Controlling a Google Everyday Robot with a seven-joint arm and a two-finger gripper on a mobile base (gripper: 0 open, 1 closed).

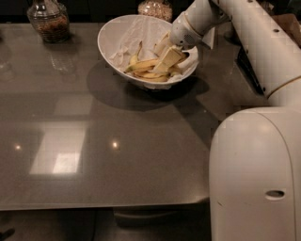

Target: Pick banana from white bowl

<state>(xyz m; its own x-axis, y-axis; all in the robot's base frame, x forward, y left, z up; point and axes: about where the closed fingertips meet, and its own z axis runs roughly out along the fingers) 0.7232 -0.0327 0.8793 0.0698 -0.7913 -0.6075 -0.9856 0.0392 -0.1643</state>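
Observation:
The white bowl [107,36] stands at the back of the grey table, lined with crumpled white paper [126,49]. Several yellow bananas [143,66] lie across its front part. My gripper [166,55] reaches down into the bowl from the upper right and its tip rests on or among the bananas near the bowl's right rim. The white arm [244,28] comes in from the right. The gripper hides part of the bananas.
A glass jar with brown contents [48,21] stands at the back left, and another jar [155,8] stands behind the bowl. A dark object [248,70] sits at the table's right edge. The robot's white body [256,174] fills the lower right.

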